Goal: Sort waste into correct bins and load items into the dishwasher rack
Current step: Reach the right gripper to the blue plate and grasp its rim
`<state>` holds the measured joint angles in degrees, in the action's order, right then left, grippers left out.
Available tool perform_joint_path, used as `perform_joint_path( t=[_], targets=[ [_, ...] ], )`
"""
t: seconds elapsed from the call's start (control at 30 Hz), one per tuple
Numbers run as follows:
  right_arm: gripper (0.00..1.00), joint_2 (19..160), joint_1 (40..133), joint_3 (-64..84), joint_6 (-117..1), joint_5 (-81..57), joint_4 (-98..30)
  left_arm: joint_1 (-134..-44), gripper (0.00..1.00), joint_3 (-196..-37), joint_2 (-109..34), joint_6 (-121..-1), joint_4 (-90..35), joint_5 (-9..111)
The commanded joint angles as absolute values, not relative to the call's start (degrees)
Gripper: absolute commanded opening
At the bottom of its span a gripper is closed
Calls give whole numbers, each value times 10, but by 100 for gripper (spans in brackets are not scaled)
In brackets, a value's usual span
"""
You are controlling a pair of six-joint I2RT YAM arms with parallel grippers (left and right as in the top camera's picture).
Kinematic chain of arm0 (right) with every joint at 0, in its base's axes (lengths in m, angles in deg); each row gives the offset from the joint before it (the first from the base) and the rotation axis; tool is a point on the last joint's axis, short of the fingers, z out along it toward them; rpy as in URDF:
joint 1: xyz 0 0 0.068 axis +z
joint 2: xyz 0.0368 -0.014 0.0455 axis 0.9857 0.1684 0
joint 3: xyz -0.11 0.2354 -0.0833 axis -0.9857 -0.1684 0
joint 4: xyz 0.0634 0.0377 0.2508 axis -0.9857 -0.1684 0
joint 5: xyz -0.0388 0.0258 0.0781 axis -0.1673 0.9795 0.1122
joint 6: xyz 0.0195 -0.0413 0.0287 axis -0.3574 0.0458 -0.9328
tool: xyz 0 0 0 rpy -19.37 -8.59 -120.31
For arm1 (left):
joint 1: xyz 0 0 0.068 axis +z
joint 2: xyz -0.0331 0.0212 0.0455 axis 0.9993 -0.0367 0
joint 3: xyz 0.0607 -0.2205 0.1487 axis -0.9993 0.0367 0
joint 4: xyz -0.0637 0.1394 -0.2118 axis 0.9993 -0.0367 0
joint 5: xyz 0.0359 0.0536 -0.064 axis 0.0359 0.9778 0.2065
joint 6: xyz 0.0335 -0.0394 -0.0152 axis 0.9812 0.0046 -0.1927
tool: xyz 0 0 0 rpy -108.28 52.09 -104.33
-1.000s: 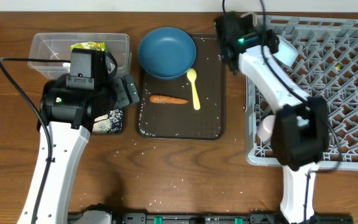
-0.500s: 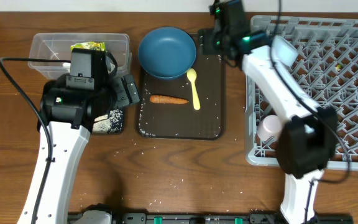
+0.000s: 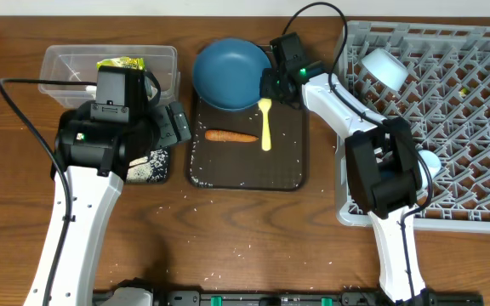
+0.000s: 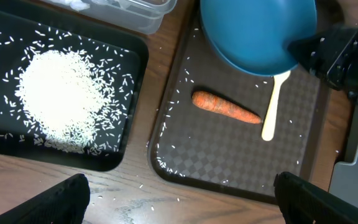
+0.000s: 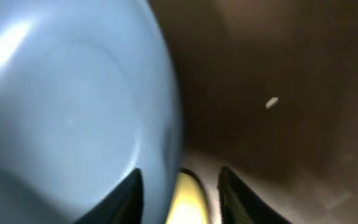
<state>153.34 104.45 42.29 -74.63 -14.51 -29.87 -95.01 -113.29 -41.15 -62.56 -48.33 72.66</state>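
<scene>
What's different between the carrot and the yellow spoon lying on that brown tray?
The carrot is orange, thick and tapered; the spoon is yellow and slim. In the overhead view the carrot lies sideways, the spoon up and down. The carrot lies free, while the right claw straddles the blue dish's rim beside the spoon's bowl end. Both rest on the brown tray.

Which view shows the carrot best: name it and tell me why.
Left wrist: the carrot lies whole, large and sharp on the brown tray. Overhead shows it whole too, but small. Right wrist misses it, filled by the blue dish and yellow spoon.
</scene>
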Motion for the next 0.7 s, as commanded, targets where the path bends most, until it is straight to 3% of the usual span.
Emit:
perform_joint_path(
  t=[0.0, 0.1, 0.4, 0.67],
  targets=[
    [24, 1533, 1046, 422, -760, -148, -289, -947, 97, -1133, -414, -627, -485, 733],
    [2, 1533, 1045, 422, -755, -147, -289, -947, 97, -1133, -414, -627, -485, 733],
    [1, 1504, 1034, 422, -712, -148, -292, -947, 97, -1133, -414, -627, -485, 733],
    [1, 1339, 996, 422, -645, -258, -348, -947, 98, -1133, -414, -627, -485, 733]
  ],
)
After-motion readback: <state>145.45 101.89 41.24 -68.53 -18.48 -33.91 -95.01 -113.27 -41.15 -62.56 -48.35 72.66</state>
